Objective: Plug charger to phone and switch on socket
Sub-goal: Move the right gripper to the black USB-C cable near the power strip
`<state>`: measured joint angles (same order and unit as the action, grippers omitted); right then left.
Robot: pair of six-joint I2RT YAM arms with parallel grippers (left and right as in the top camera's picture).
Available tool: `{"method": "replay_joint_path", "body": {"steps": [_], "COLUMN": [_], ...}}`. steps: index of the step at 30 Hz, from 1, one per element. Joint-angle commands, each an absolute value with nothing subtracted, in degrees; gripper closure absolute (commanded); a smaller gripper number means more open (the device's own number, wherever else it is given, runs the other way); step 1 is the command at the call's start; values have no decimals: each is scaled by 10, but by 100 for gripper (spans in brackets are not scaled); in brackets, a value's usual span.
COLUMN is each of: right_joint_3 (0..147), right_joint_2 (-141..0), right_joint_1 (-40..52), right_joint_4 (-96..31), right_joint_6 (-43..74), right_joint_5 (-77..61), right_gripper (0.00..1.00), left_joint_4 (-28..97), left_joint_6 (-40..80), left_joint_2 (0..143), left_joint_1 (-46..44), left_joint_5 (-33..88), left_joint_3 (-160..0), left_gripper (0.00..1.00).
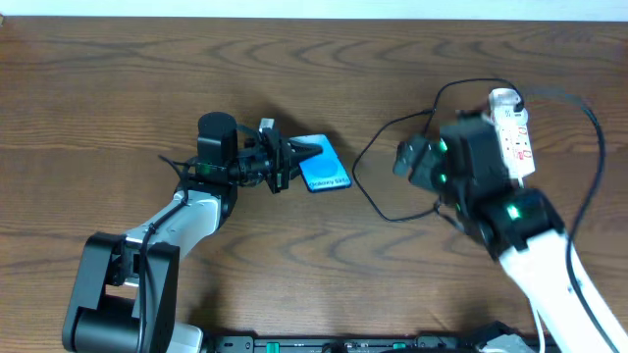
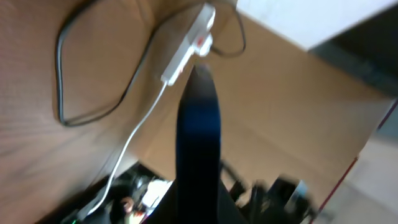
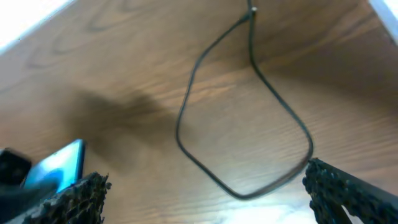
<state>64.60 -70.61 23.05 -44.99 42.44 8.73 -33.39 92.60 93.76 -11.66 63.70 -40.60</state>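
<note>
Left gripper (image 1: 283, 165) is clamped on one end of the phone (image 1: 326, 167), near the table's middle. Right gripper (image 3: 205, 186) hangs wide open and empty over the charger (image 3: 178, 134) loop. It should probably grab just behind the connector while the phone is kept steady. Socket (image 1: 515, 132) sits further back.

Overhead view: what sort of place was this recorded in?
Probably an indoor robot test bench: a wood-grain table with a left arm and a right arm at its near edge, plus a phone and a white power strip.
</note>
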Motion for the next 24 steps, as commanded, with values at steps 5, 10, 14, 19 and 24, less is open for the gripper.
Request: {"method": "replay_joint_path", "body": {"steps": [5, 10, 14, 19, 24], "right_joint_3": [754, 752, 757, 810, 855], "right_joint_2": [-857, -923, -1002, -1092, -1164], "right_joint_1": [227, 227, 213, 182, 173], "right_joint_4": [-454, -397, -355, -338, -313], "right_joint_6": [340, 340, 406, 455, 484], "right_joint_5": [115, 139, 149, 149, 149], "right_gripper": [1, 6, 17, 22, 23], "left_joint_4": [-339, -339, -339, -339, -339], "left_joint_6": [887, 870, 870, 870, 865], "left_joint_2": [935, 935, 935, 935, 935], "left_joint_1": [-116, -116, -116, -116, -116], "left_joint_5": [718, 718, 718, 717, 714], "left_joint_3": [-422, -422, -422, -422, -422], "left_gripper": [93, 93, 92, 93, 93]}}
